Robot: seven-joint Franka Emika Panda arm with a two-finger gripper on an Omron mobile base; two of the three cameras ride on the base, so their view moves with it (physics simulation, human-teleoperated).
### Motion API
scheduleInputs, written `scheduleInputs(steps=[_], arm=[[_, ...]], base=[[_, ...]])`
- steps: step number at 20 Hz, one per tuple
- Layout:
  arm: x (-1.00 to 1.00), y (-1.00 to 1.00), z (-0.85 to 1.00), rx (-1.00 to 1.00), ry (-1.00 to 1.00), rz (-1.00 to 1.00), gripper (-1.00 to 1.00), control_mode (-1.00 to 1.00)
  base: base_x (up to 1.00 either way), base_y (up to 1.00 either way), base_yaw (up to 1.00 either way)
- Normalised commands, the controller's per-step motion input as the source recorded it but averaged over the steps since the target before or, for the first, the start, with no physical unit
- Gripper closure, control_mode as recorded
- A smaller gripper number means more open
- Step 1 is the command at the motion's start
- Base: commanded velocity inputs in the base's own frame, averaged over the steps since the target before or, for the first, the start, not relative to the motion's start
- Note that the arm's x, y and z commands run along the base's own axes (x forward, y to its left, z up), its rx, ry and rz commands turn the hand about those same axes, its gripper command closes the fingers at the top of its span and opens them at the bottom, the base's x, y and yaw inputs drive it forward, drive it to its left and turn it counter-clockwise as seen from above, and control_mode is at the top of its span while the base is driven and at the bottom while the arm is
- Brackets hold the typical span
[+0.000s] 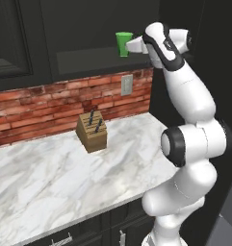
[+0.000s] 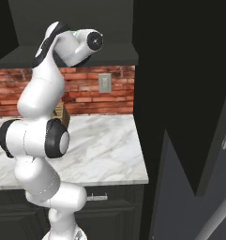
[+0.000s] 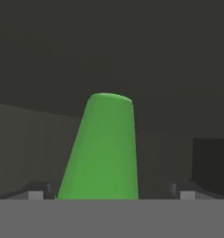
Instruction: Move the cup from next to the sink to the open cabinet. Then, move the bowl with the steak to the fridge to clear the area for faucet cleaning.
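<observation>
Hand view: pincer (image 3: 108,193) wide around cup (image 3: 103,148).

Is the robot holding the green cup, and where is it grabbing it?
It cannot be told. In the hand view the cup sits between the gripper's fingertips, which stand apart from its sides, over the open cabinet shelf.
</observation>
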Motion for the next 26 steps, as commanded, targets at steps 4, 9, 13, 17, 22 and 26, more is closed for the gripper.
scheduleInputs(steps=[4, 9, 13, 17, 22, 26], arm=[[-0.43, -0.31, -0.28, 0.0, 0.0, 0.0, -1.0, -1.0], [-0.56, -0.16, -0.27, 0.0, -0.01, 0.0, -1.0, -1.0], [-1.0, -0.2, -0.22, -0.01, -0.04, 0.0, -1.0, -1.0], [-1.0, 0.04, -1.0, -0.13, 0.12, 0.0, -1.0, -1.0], [-1.0, 0.36, -1.0, -0.29, 0.15, 0.0, -1.0, -1.0], [-1.0, 0.56, -1.0, -0.31, 0.13, 0.0, -1.0, -1.0]], base=[[0.0, 0.0, 0.0], [0.0, 0.0, 0.0], [0.0, 0.0, 0.0], [0.0, 0.0, 0.0], [0.0, 0.0, 0.0], [0.0, 0.0, 0.0]])
